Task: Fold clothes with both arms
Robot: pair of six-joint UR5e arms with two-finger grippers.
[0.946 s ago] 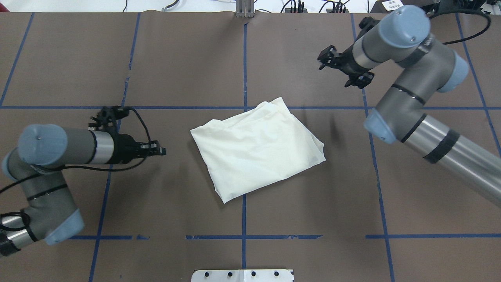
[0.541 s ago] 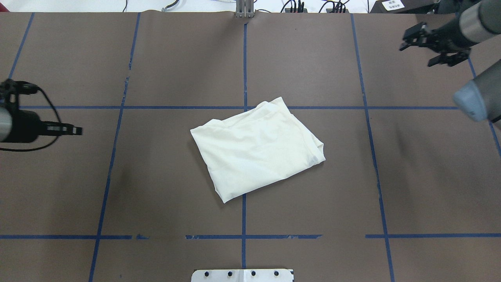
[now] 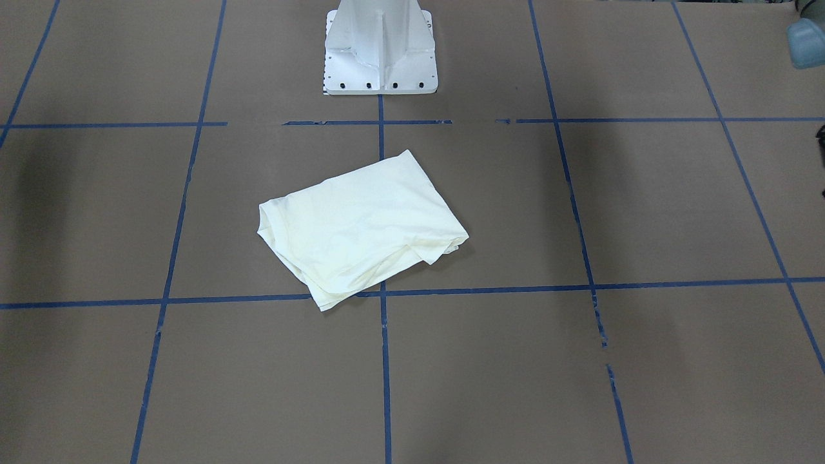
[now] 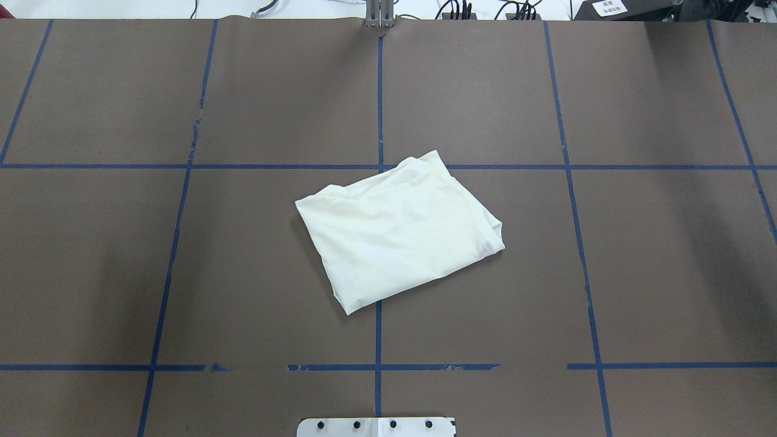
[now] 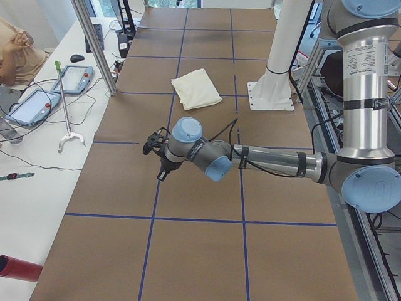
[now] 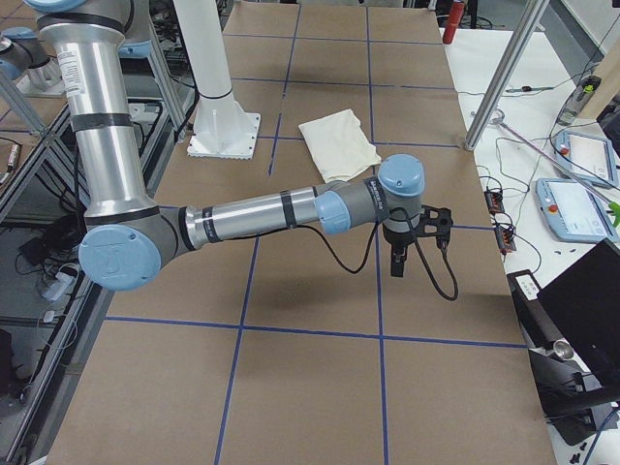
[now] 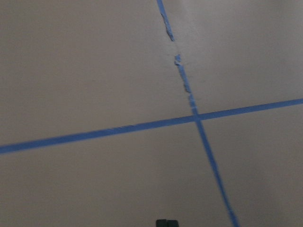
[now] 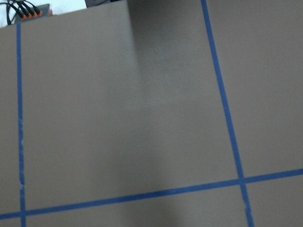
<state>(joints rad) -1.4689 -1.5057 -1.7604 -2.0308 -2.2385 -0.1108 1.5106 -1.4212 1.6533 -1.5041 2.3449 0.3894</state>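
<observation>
We find the folded cream long-sleeved shirt unmoved, mid brown papered tabletop. Black left end effector and right end effector have quit the overhead view; the left is shut, the right open.

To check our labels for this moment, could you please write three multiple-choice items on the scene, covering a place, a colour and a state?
1. Where does the shirt lie?
A. against the white pedestal
B. mid-way across the table, over the central blue tape line
C. at the table's far edge

2. What colour is its visible face?
A. black
B. red
C. plain cream

3. What state is it in?
A. folded, lying free
B. spread flat, sleeves out
C. hanging from a gripper

Answers: 1 B, the tape line vanishes under it. 2 C, no print shows on top. 3 A, it is a compact rectangle, and the left gripper and right gripper are well away from it.
</observation>
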